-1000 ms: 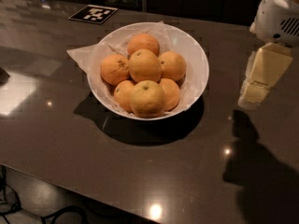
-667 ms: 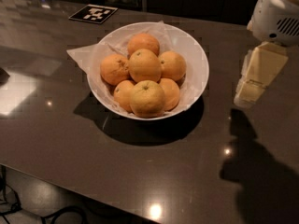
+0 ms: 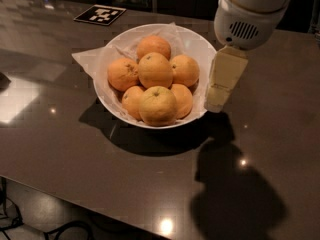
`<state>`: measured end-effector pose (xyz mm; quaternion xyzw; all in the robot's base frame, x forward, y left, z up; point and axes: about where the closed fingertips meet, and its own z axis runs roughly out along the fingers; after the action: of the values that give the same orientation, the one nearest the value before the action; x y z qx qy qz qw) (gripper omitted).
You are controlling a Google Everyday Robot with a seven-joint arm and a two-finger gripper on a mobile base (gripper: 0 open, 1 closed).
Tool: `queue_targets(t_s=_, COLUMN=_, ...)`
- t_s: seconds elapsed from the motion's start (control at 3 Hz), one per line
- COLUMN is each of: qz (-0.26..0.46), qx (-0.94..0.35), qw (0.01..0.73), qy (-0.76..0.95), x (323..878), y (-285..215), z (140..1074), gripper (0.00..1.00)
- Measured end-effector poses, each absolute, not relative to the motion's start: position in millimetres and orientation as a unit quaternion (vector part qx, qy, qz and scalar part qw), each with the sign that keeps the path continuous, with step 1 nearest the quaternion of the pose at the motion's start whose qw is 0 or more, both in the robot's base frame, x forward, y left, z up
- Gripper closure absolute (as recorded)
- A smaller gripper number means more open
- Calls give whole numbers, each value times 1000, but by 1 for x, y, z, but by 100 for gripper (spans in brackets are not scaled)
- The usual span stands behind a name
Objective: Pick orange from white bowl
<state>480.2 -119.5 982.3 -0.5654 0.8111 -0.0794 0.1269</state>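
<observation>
Pale-yellow hand [image 3: 217,103] below white vented wrist [image 3: 245,26]

Orange [image 3: 155,70] even light orange; front orange [image 3: 157,105] yellower (greenish dimple); left orange [image 3: 123,74] brown-specked. Bowl [image 3: 201,45] glossy white, paper [image 3: 88,59] white. Claw [image 3: 217,103] pale yellow, beside bowl's right rim. Desk [image 3: 75,159] dark brown. Tag [image 3: 100,14] black-white blocks.

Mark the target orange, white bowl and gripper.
orange [image 3: 155,70]: camera view, middle of the centre fruit.
white bowl [image 3: 204,48]: camera view, right inner wall.
gripper [image 3: 217,102]: camera view, lower tip, beside the bowl's right rim.
</observation>
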Motion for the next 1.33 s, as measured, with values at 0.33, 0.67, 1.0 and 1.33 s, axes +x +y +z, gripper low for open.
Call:
queue_targets(t_s=0.33, qz=-80, qx=-566, qw=134, qy=810, x=482, y=-118, z=984, gripper=0)
queue_targets(t_s=0.67, qz=-73, qx=-558, qw=147, qy=813, x=488, y=-105, z=987, gripper=0)
queue_targets(t_s=1.0, qz=-71, qx=-558, qw=146, qy=814, x=497, y=-88, z=989, gripper=0)
queue_targets(t_s=1.33, qz=-67, qx=-561, qw=144, qy=813, x=504, y=-77, z=988, gripper=0)
